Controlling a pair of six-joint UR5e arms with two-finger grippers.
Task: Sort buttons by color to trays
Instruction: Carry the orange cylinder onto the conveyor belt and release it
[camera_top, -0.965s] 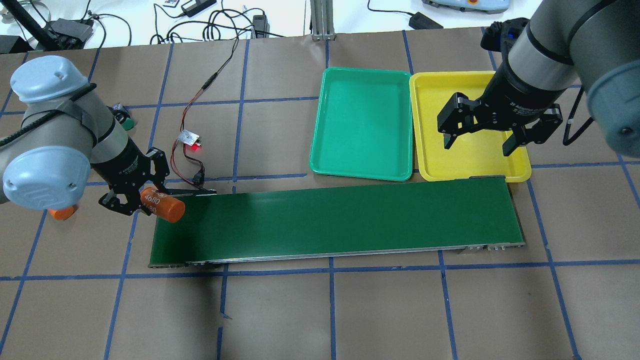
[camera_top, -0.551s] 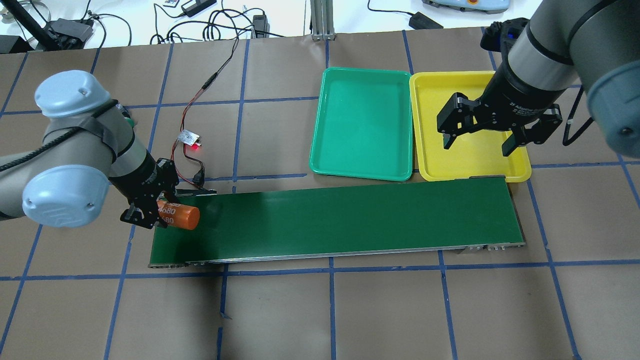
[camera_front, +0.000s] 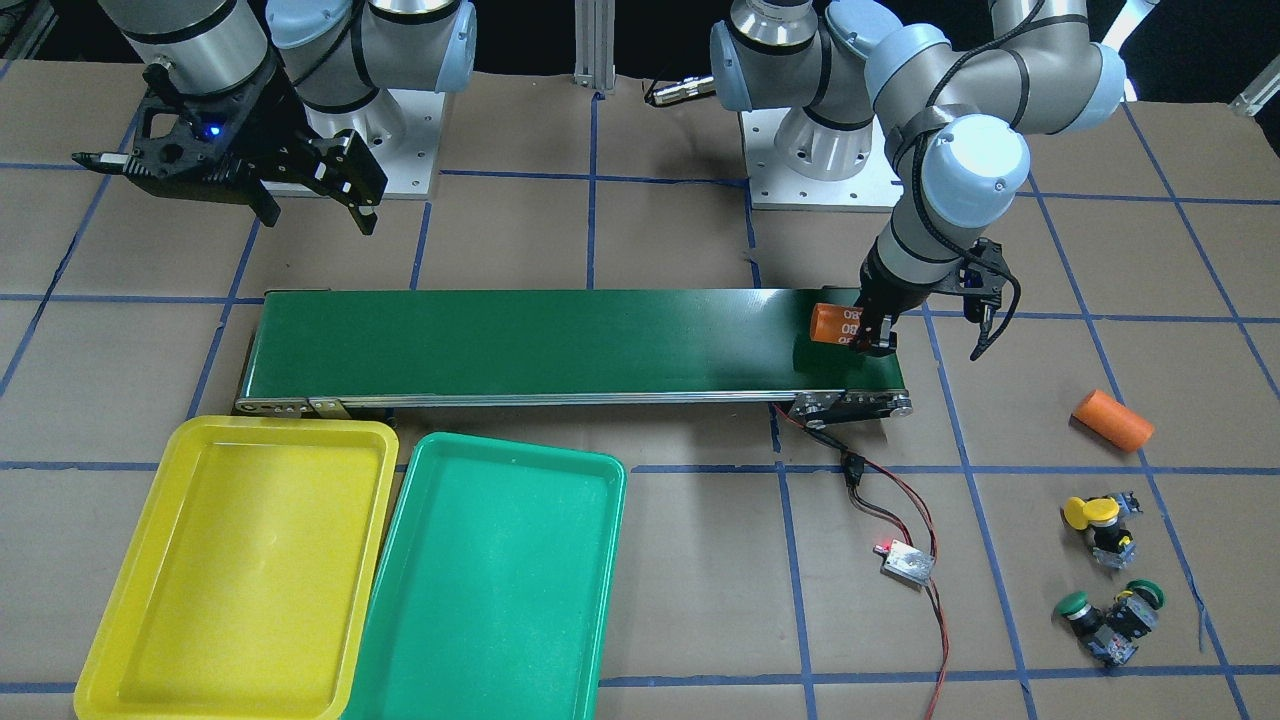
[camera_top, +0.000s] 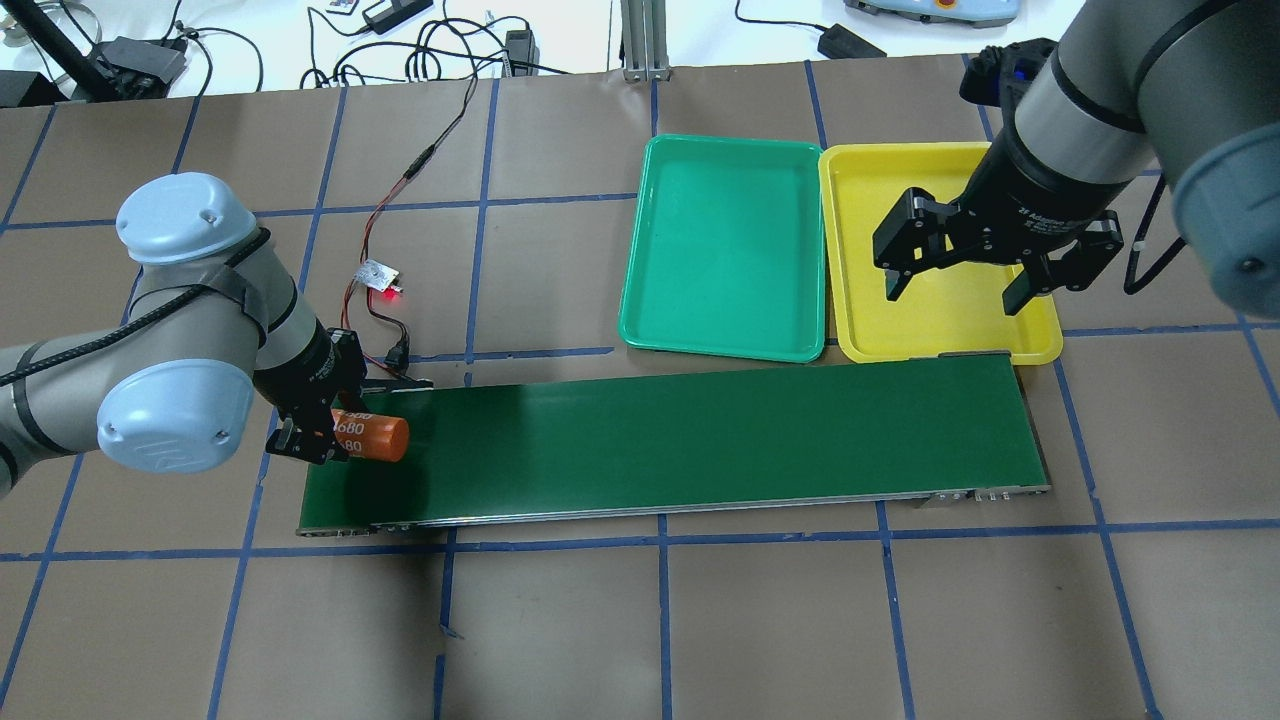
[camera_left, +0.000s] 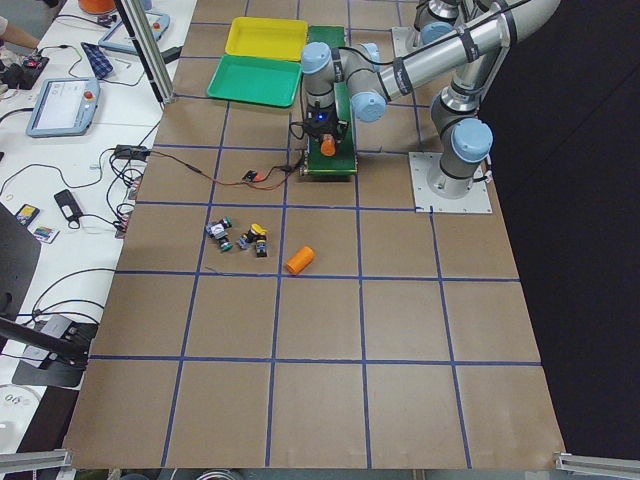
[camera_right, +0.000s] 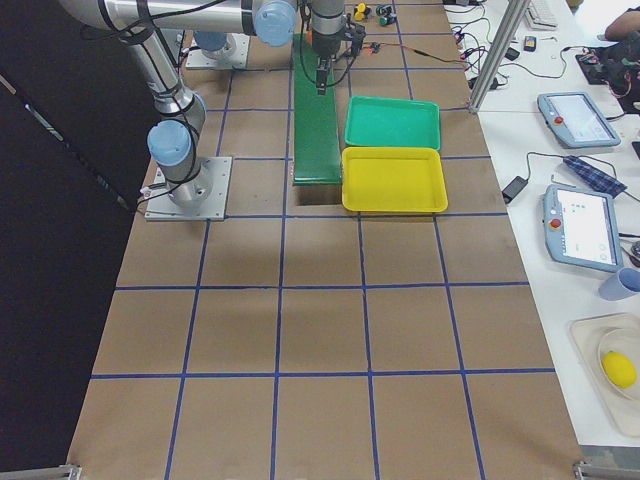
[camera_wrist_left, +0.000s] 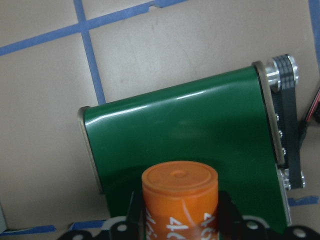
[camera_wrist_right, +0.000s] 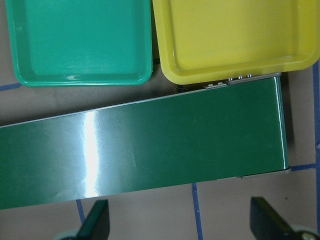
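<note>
The left claw (camera_front: 871, 336), clenched on a printed orange cylinder (camera_top: 375, 437), swings in from beyond the end of the long dark-green conveyor belt (camera_top: 680, 440). A second ago the cylinder was already over the belt's end; now it lies lengthwise above the belt surface, just inside that end. From here I cannot tell whether it touches the belt or hangs just over it.

At the belt's far end the right claw (camera_top: 955, 293) has not moved in that second. It hovers with its jaws spread wide and empty above the belt, next to the shallow yellow plastic tray (camera_top: 900, 150). The matching teal-green plastic tray (camera_top: 725, 240) sits edge to edge beside it. Both trays hold nothing.

The small push-buttons are untouched in a loose cluster on the paper-covered desk (camera_top: 700, 620), well apart from the belt and beyond the left arm. One yellow mushroom cap (camera_front: 1090, 513) and two green caps (camera_front: 1074, 603) (camera_front: 1146, 593) show plainly; a fourth button cannot be made out. A second orange cylinder (camera_front: 1112, 418) lies between the cluster and the belt.

So the sorting itself appears not to have begun. The only object on the move is a cylinder that is no button. If it is released there and the belt carries it along, the waiting right claw will likely have to let it pass rather than drop it in a tray.
</note>
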